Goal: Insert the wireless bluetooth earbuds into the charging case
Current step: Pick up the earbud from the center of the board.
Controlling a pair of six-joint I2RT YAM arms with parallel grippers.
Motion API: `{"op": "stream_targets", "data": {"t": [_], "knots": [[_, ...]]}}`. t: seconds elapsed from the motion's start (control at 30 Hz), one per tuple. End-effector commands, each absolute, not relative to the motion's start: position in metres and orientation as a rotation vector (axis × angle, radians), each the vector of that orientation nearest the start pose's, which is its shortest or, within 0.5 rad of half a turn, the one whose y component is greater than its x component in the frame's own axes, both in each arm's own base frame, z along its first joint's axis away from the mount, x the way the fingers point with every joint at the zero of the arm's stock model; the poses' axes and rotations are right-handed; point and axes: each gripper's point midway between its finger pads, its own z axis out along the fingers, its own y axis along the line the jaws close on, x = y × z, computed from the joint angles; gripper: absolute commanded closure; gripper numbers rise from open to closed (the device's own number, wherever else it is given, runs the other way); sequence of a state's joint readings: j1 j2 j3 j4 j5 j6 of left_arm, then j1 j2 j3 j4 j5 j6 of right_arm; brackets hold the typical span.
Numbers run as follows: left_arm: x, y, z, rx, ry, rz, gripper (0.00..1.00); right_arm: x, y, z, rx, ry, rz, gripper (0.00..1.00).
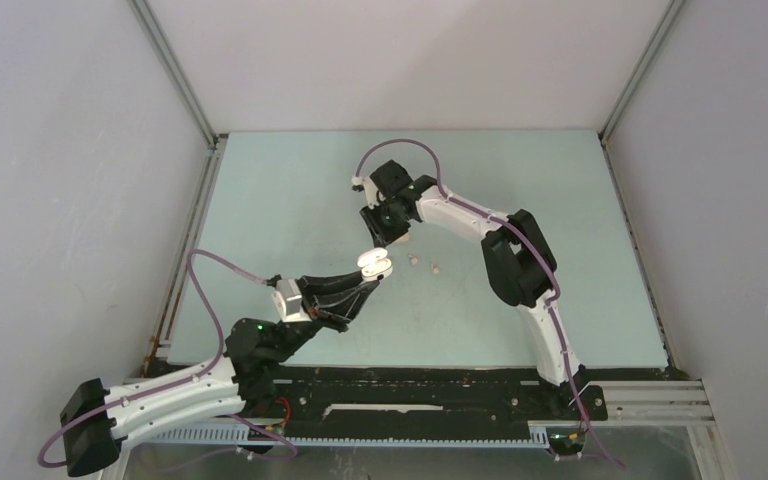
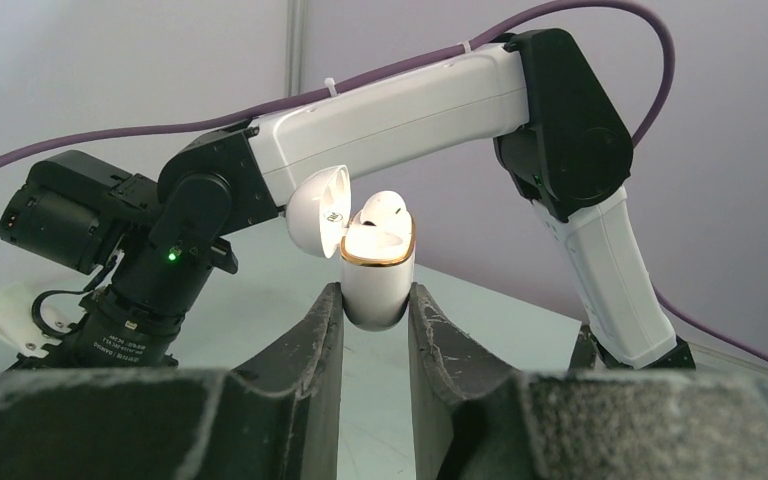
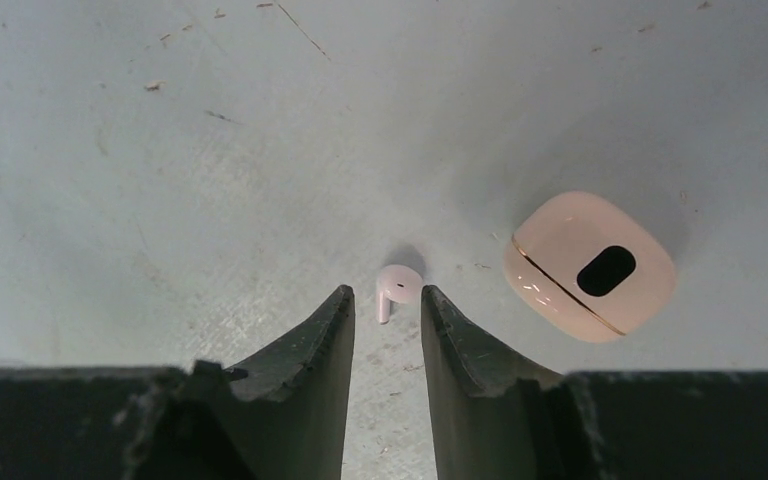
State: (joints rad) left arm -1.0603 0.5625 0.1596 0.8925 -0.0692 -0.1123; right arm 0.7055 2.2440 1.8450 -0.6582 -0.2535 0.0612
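Left claw grasps the open white plastic case. Right claw, released, hangs over a pale pink plastic earbud. It should descend and close next.

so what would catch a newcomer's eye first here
The left gripper clamps a white charging case with its lid open and one white earbud sitting in it, near the middle of the table. Under the open right gripper, a pale pink earbud lies just off the fingertips, with a closed pink case beside it.
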Motion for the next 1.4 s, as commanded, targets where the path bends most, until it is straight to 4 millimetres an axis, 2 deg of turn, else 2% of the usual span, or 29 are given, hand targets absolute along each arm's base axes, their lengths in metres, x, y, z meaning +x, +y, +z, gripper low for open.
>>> {"op": "stream_targets", "data": {"t": [0.0, 0.7, 1.03, 1.37], "knots": [[0.145, -0.241, 0.318, 0.439, 0.983, -1.000, 1.00, 0.364, 0.372, 0.047, -0.925, 2.539, 0.530, 0.67], [0.146, -0.243, 0.311, 0.456, 0.996, -0.995, 1.00, 0.357, 0.369, 0.019, -0.909, 2.610, 0.452, 0.68], [0.145, -0.243, 0.310, 0.456, 0.993, -0.995, 1.00, 0.341, 0.370, 0.002, -0.955, 2.631, 0.359, 0.69], [0.145, -0.238, 0.305, 0.443, 0.999, -0.991, 1.00, 0.339, 0.367, -0.011, -0.892, 2.672, 0.306, 0.73]]}}
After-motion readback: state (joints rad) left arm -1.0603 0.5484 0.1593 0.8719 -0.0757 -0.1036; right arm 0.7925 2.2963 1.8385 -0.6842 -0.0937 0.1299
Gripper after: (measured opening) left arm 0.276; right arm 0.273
